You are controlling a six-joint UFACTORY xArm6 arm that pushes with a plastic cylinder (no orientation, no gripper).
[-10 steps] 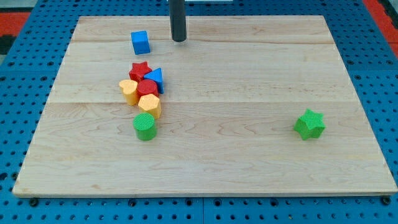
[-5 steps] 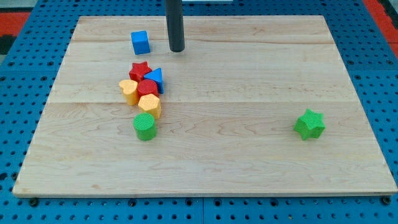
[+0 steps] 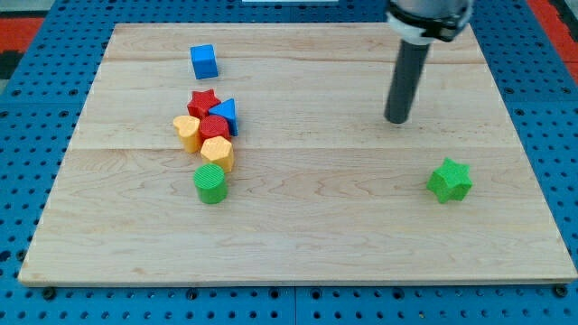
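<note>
Blocks sit in two places on the wooden board (image 3: 298, 226), and my tip (image 3: 396, 120) rests on bare wood in the right half, touching none of them. As a plain rod it has nothing to open or close and holds nothing; it can only push.

Nearest to my tip is the green star block (image 3: 449, 180), lower and further toward the view's right, with a clear gap between the two. It stands alone. Judging by its look, it is small, light and rigid, so it should slide easily on the smooth wood, though its points may make it turn if pushed off centre; a flat notch between two points looks the safest place to press.

Well apart, toward the view's left, lies a tight cluster. The red star block (image 3: 203, 100) is at its top, with the blue triangle block (image 3: 226, 116) just beside it on the right. Below them sits a red round block (image 3: 214, 127), with one yellow block (image 3: 187, 132) on its left and another yellow block (image 3: 218, 153) under it. The green cylinder block (image 3: 210, 183) ends the row at the bottom.

The blue cube block (image 3: 205, 61) stands by itself near the view's top, above the cluster.
</note>
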